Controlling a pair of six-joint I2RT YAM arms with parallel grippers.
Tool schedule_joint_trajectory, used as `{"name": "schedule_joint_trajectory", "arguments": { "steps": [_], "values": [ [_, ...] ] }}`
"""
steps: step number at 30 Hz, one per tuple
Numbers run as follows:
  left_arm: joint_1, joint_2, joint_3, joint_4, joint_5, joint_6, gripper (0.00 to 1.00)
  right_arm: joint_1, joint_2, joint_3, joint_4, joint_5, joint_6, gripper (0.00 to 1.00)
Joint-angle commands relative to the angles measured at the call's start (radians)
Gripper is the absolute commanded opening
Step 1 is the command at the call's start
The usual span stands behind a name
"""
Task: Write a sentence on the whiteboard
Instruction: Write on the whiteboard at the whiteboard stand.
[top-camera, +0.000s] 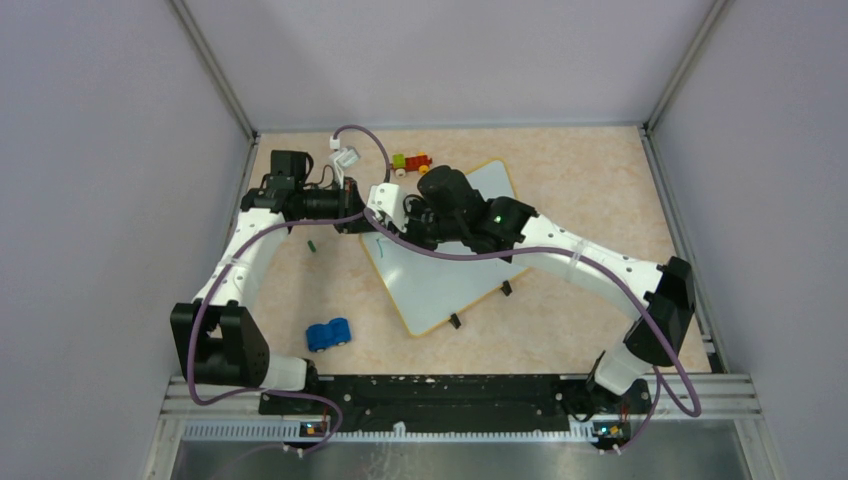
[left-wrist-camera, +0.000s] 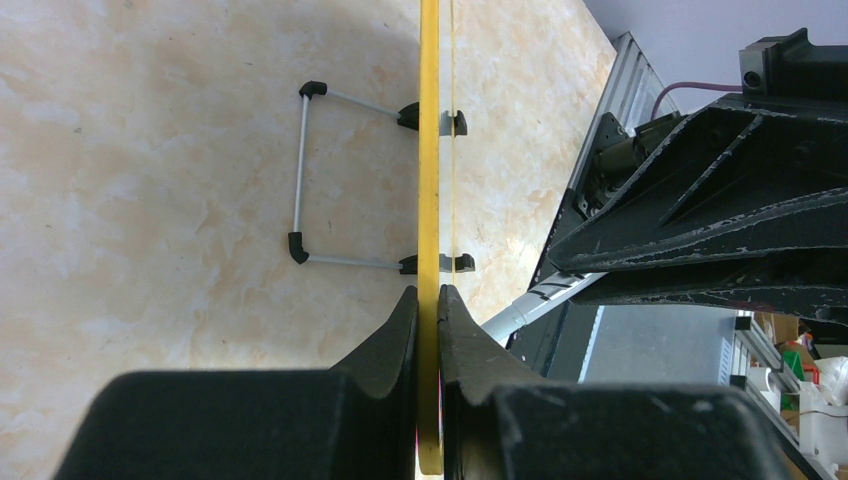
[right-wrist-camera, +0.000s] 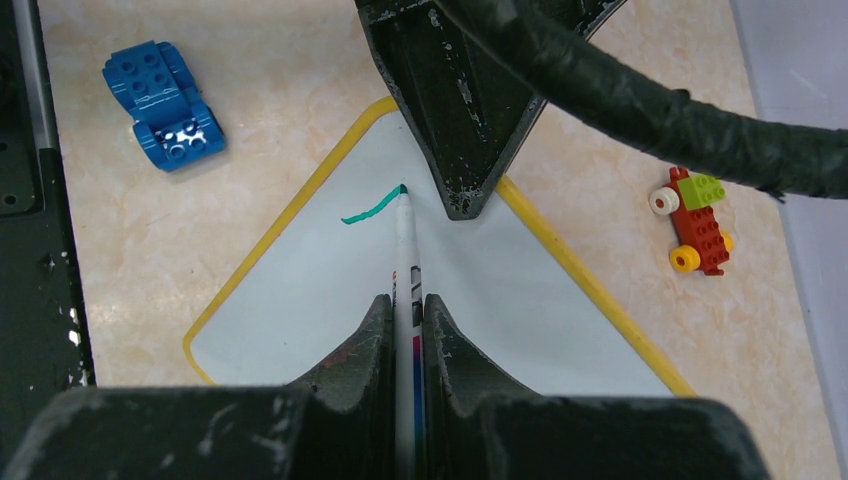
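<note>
1. The right gripper (right-wrist-camera: 405, 305) pinches a white marker (right-wrist-camera: 405, 250), its green tip touching the whiteboard (right-wrist-camera: 480, 290) near one corner.
2. Only one curved stroke of the sentence (right-wrist-camera: 368, 208) shows.
3. The left gripper (left-wrist-camera: 428, 297) clamps that corner's yellow rim; a firm hold and light tip pressure should keep letters legible.
4. The board sits askew on the table (top-camera: 600, 180).

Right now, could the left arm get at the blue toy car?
Probably not without letting go first: the left claw is shut on the rim of the whiteboard. The blue toy car itself lies in the open near that arm's base, with nothing over it.
</note>
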Motion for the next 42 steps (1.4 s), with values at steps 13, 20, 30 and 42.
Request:
{"name": "schedule_joint_trajectory", "arguments": {
  "steps": [13,20,30,42],
  "values": [
    [0.004,-0.018,0.008,0.023,0.033,0.014,0.00,-0.006,-0.042,-0.073,-0.001,0.031,-0.001,0.00],
    [0.004,-0.015,0.005,0.025,0.034,0.014,0.00,-0.008,-0.066,-0.112,0.008,0.033,0.003,0.00],
    [0.004,-0.019,0.003,0.025,0.034,0.014,0.00,-0.011,-0.055,-0.068,0.013,0.053,-0.003,0.00],
    [0.004,-0.021,0.003,0.025,0.034,0.014,0.00,-0.048,-0.029,0.002,0.026,0.043,0.016,0.00]
  ]
}}
